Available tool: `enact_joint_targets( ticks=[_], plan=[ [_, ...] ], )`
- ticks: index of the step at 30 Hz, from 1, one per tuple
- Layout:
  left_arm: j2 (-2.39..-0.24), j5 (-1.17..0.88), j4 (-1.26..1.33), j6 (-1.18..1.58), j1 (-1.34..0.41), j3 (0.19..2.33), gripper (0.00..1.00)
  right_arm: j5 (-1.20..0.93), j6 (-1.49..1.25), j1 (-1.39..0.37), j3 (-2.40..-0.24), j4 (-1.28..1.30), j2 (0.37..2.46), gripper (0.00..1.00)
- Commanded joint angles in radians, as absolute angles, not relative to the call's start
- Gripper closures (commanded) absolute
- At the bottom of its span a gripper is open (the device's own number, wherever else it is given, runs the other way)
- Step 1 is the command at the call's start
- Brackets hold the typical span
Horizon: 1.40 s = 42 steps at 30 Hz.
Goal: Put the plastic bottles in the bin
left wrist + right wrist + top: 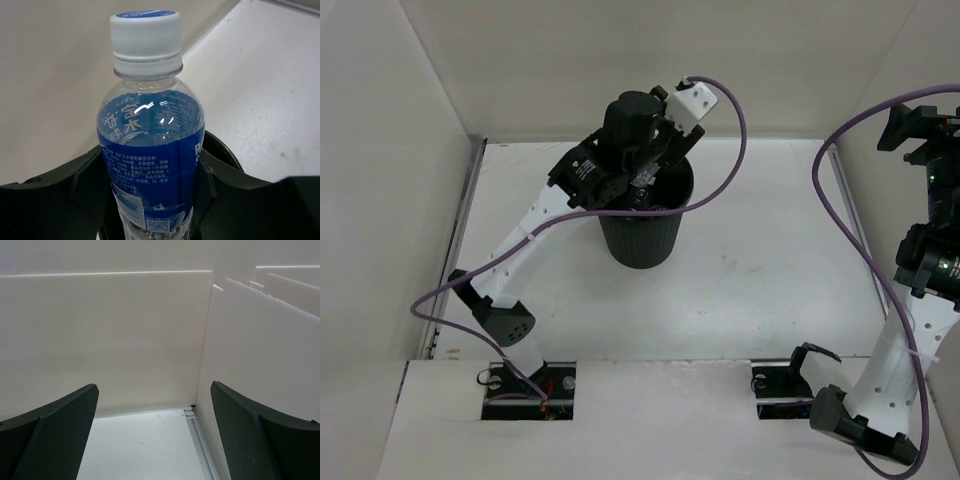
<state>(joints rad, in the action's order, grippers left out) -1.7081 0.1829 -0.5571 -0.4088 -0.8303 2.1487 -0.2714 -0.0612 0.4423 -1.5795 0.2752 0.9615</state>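
Left gripper (152,175) grips the blue-label bottle (150,145) over the black bin (645,240) near the surface's (770,260) far edge. The drop appears next, calling for release. Right gripper (152,435) gapes empty at the right edge.

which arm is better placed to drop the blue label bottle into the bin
Left. The left gripper is shut on the blue-label bottle over the bin. The right gripper is open, empty and facing the wall far to the right.
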Motion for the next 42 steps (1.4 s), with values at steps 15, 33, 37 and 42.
enact_joint_targets(
  ticks=[15, 33, 37, 42],
  plan=[
    [-1.468, 0.160, -0.273, -0.410, -0.694, 1.718, 0.00, -0.281, -0.048, 0.265, -1.629, 0.380, 0.937, 0.00],
    [-1.143, 0.187, -0.222, -0.358, 0.096, 1.456, 0.00, -0.299, 0.002, -0.001, -1.773, 0.934, 1.216, 0.00],
    [-1.033, 0.132, -0.253, -0.293, 0.237, 1.327, 0.00, -0.316, -0.060, 0.028, -1.711, 0.891, 1.194, 0.00],
    [-0.939, 0.065, -0.301, -0.268, 0.356, 1.255, 0.00, -0.299, -0.078, 0.024, -1.651, 0.833, 1.137, 0.00]
  ],
)
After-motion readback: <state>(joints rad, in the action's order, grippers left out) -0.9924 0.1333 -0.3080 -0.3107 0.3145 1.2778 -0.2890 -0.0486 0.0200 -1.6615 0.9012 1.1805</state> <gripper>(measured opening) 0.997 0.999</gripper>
